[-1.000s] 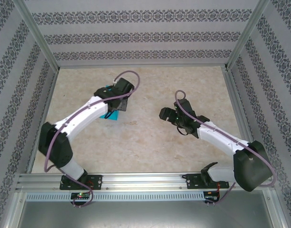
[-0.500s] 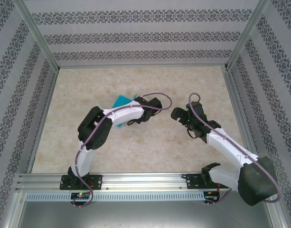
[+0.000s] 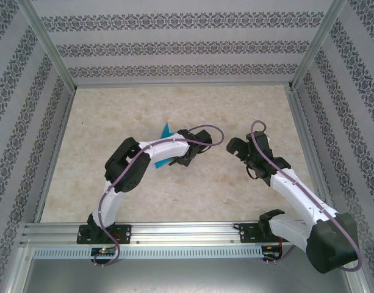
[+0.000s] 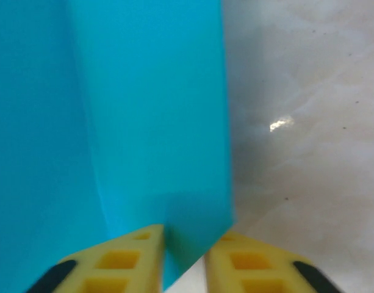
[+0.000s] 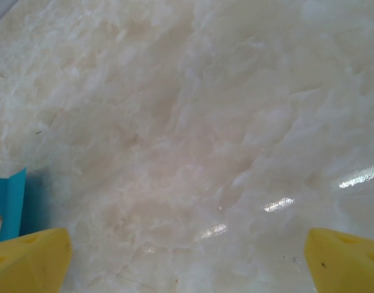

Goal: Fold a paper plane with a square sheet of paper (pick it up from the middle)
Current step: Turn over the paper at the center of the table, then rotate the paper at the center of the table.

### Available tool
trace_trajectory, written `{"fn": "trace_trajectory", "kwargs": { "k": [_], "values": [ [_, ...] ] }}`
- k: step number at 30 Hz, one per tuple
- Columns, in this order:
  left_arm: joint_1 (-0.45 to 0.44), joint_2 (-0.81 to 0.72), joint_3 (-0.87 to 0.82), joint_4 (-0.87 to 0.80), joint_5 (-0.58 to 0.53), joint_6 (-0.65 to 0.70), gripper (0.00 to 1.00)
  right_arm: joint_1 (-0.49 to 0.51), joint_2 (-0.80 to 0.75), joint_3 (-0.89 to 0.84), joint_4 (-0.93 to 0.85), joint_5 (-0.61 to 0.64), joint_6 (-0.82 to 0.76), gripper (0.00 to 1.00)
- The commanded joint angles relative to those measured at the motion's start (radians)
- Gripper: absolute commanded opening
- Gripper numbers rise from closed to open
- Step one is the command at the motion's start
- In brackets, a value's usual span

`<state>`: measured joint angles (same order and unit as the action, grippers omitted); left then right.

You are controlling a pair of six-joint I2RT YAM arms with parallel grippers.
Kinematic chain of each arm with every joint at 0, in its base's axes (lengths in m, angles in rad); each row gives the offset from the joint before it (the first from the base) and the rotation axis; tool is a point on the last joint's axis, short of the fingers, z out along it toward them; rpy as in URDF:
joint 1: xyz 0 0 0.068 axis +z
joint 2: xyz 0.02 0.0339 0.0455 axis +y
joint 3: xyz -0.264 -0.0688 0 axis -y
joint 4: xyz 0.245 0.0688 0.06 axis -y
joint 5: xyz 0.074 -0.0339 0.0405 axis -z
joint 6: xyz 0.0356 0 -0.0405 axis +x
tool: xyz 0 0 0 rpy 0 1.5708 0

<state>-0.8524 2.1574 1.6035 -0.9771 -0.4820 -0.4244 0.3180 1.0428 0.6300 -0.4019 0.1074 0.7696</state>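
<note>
My left gripper (image 4: pixel 185 238) has its jaws a little apart with the folded edge of the square sheet of paper (image 4: pixel 144 104) between them. Whether they pinch it or it sits loose, I cannot tell. The right gripper (image 5: pixel 187 250) gapes wide over bare table (image 5: pixel 193 122), holding nothing. The sheet sits mid-table and looks light, limp and easily crumpled, so I'd take it gently, at the crease. The marbled top is glossy — slippery, I'd guess — and patterned walls (image 3: pixel 174 43) enclose us.

Paper (image 4: pixel 144 110) between jaws of left claw (image 4: pixel 188 237)
</note>
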Motion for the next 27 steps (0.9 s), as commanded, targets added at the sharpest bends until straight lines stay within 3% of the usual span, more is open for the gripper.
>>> {"fn": "trace_trajectory", "kwargs": {
  "k": [1, 7, 14, 22, 24, 27],
  "values": [
    [-0.004, -0.03, -0.007, 0.046, 0.075, -0.016, 0.34, -0.009, 0.001, -0.006, -0.01, 0.015, 0.016, 0.98],
    [-0.004, -0.214, -0.051, 0.121, 0.314, -0.013, 0.53, -0.013, 0.031, 0.036, -0.015, -0.019, -0.01, 0.98],
    [0.052, -0.471, -0.201, 0.28, 0.481, -0.041, 0.73, 0.0, 0.155, 0.125, 0.026, -0.151, -0.065, 0.98],
    [0.324, -0.739, -0.526, 0.433, 0.53, -0.176, 0.92, 0.234, 0.376, 0.294, 0.108, -0.169, -0.075, 0.97],
    [0.402, -0.778, -0.608, 0.486, 0.583, -0.211, 0.99, 0.312, 0.471, 0.368, 0.117, -0.181, -0.068, 0.93],
    [0.496, -0.81, -0.71, 0.553, 0.674, -0.259, 1.0, 0.398, 0.612, 0.475, 0.132, -0.225, -0.037, 0.8]
  ]
}}
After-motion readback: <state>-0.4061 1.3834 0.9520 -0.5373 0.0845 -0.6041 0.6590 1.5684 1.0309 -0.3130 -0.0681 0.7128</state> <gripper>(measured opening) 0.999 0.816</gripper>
